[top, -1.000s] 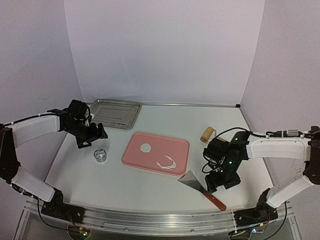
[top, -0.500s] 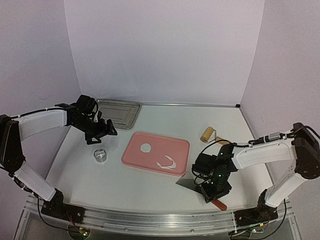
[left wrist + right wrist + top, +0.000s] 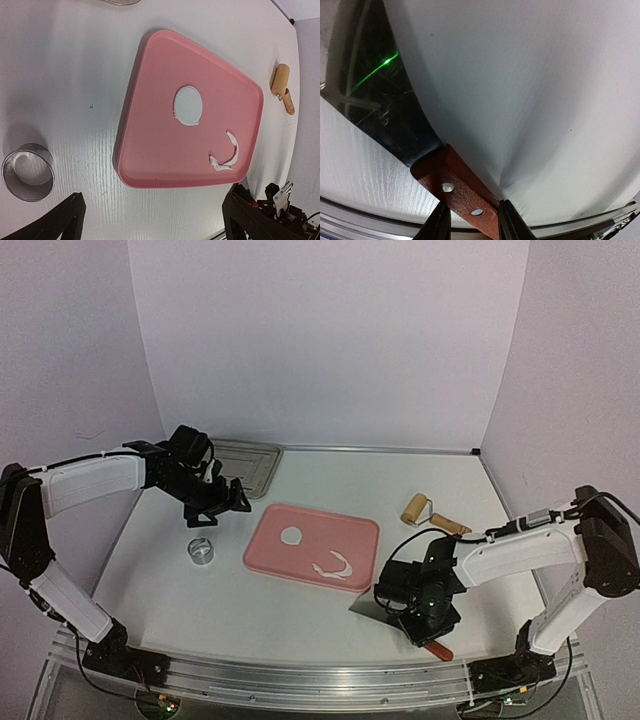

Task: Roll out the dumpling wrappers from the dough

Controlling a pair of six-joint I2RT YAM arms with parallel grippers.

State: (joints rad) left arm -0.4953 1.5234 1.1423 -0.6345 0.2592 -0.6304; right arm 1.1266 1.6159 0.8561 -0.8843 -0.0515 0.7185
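The right hand [image 3: 472,206] sits low at the near edge of the surface [image 3: 300,620], its fingers [image 3: 440,222] either side of the wooden handle of the scraper [image 3: 462,192]. One finger touches the wood and the other looks just off it, so I cannot tell whether the grip has seated. By my reading the step is taking up the scraper. To do it well, the hold should stay square across the handle near the rivets and squeeze firm before lifting, with the blade kept flat so it neither twists nor catches the pink board [image 3: 350,535] just beside it. The left hand [image 3: 225,510] hovers with fingers wide apart and nothing between them, near the ring cutter [image 3: 28,171]. One dumpling wrapper [image 3: 188,105] lies flat on the board, well apart from the curled scrap strip [image 3: 227,157]. The handle's end is cut off in the wrist view, the arm hides most of it from above, and no lump of dough shows anywhere.
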